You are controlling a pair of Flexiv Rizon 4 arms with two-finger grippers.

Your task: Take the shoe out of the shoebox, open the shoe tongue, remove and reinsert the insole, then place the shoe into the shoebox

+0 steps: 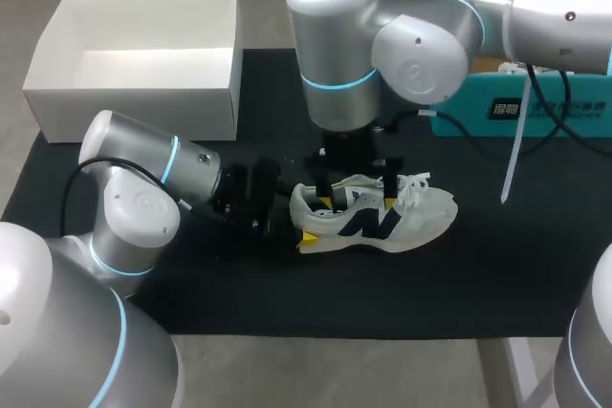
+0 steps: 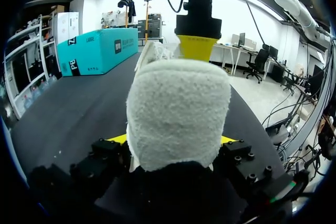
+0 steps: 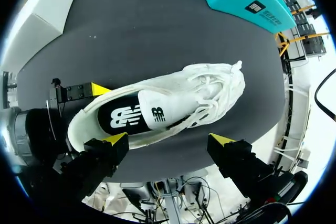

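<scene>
"Shoe (image 1: 378,219) from the head view: where is it?"
"Upright on the black mat (image 1: 497,265), toe toward three o'clock. The open white shoebox (image 1: 134,64) sits at its ten o'clock. The left gripper (image 1: 314,220) is at the heel and the right gripper (image 1: 356,188) is above the collar."
"Left wrist view?"
"Yellow tips press both sides of the heel, clenched on the shoe."
"Right wrist view?"
"Fingers spread wide over the shoe, released, seemingly not touching it. The black insole (image 3: 123,116) lies inside."

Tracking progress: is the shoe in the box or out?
Out. The shoe stands on the black mat; the white box is empty.
</scene>
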